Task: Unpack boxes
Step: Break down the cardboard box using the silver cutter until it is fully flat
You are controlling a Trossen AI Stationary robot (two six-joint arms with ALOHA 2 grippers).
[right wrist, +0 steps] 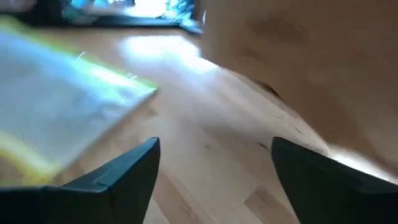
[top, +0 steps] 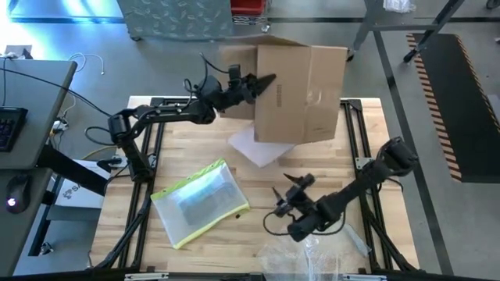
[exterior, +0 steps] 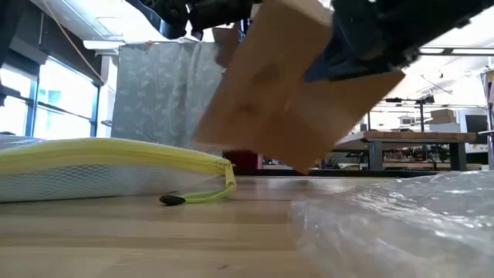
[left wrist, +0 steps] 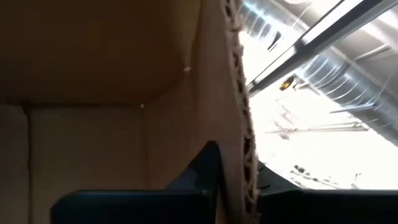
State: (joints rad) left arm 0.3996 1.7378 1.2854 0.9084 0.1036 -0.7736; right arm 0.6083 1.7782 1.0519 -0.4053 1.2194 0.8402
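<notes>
Box (top: 301, 94) tilted up off the tabletop (top: 234, 156) at its far edge. Left gripper (top: 262, 84) clamped on the box's wall edge. Right gripper (top: 287, 190) near the box, fingers apart, empty. Box looks light and stiff; grip at a flap or wall edge.

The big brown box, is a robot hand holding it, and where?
Yes. The left end effector is shut on the cardboard box, pinching one side wall's edge, lifting it tilted. The right end effector is open, holding nothing.
</notes>
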